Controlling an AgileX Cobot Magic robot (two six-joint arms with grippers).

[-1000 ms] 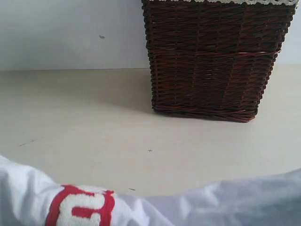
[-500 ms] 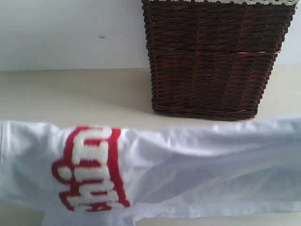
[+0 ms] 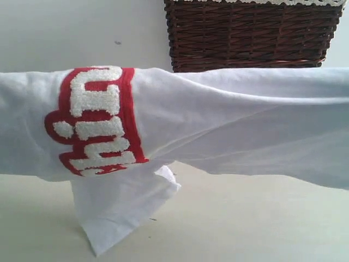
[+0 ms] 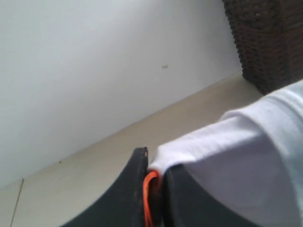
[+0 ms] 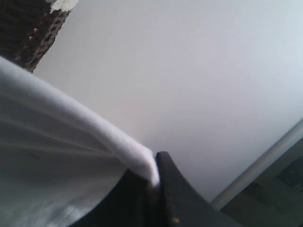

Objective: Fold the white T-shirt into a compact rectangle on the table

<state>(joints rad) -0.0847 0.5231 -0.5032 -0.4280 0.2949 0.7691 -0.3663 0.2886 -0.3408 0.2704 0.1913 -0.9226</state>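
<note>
Since a second ago the white T-shirt (image 3: 229, 125) has climbed from a sliver at the 6 o'clock edge of the exterior view to a broad band across the middle, now covering the lower half of the basket.

Nearest the camera, that band is stretched sideways in the air from 9 o'clock to 3 o'clock. The fuzzy red-outlined letters (image 3: 95, 117) are turned on their side toward 9 o'clock. A loose flap (image 3: 117, 213) droops toward 7 o'clock; whether its tip touches the tabletop (image 3: 245, 229) I cannot tell.

Both ends of the band run out of the exterior frame, but the wrist views show them. The left claw (image 4: 154, 177) is clenched on a bunched edge of the cloth. The right claw (image 5: 154, 182) is likewise clamped on a rolled edge of the fabric.

Beyond the shirt lies the pale tabletop, bare where it shows at 5 o'clock. Farther back, at 1 o'clock, stands the dark wicker basket (image 3: 245, 33) against the plain wall (image 3: 82, 33).

As for progress, I judge this an early or middle stage. The shirt is gripped and lifted, but no compact rectangle exists yet. It has yet to be laid flat on the tabletop, folded over itself and let go.
</note>
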